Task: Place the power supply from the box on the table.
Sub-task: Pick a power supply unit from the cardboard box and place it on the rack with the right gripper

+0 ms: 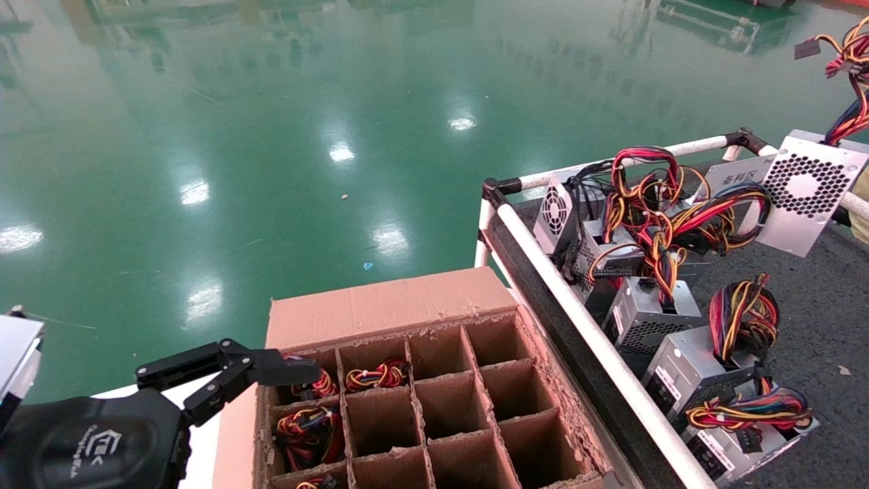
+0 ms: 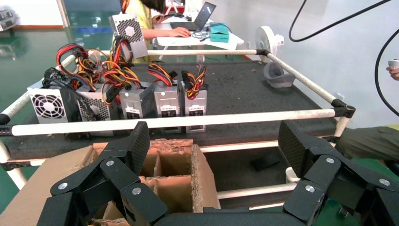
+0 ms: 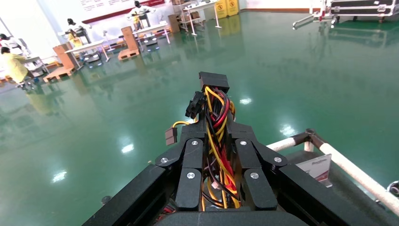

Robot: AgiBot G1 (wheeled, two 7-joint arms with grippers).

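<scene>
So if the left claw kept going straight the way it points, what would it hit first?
Probably the box: the open left claw points at its near-left cells. The wrist view shows the cardboard directly ahead, with the table rail beyond. Depth is unclear.

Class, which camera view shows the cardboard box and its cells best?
The head view: it looks down into the box, showing its divider grid, some cells holding wires, and the open left pincer at its edge. The left wrist view catches only one corner of it. The right wrist view shows none of it.
</scene>
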